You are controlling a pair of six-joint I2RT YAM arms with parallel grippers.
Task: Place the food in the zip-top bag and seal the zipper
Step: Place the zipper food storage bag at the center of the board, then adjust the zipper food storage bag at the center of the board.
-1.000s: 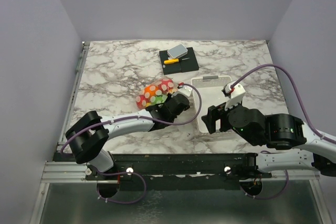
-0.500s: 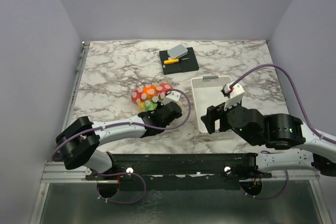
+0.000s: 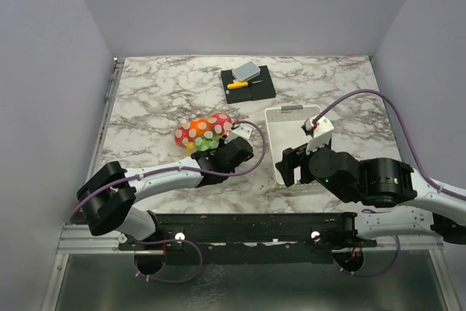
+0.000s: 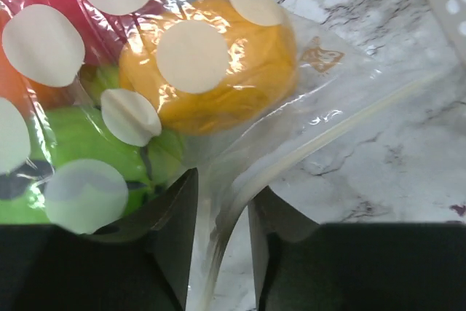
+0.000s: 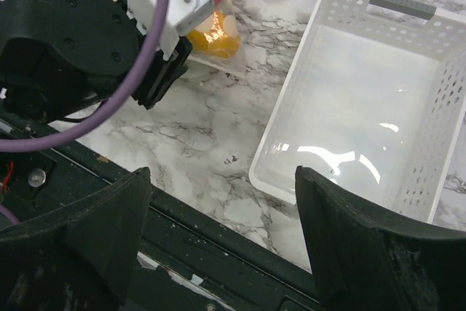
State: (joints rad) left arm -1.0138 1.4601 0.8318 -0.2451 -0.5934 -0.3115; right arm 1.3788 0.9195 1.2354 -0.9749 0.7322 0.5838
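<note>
Left wrist view: your left gripper (image 4: 222, 213) opens around the one zip-top bag's zipper (image 4: 320, 147); right gripper (image 5: 222, 187) gapes empty near one basket (image 5: 444, 114).

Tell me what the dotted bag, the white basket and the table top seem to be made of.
The dotted bag: thin clear plastic film, glossy; it creases, glints and shows the fruit through. The white basket: probably rigid plastic, smooth, shiny; moulded rows of holes, light reflecting on its floor. The table top: marble look, white with grey veins; real stone or printed laminate, I cannot tell.
</note>
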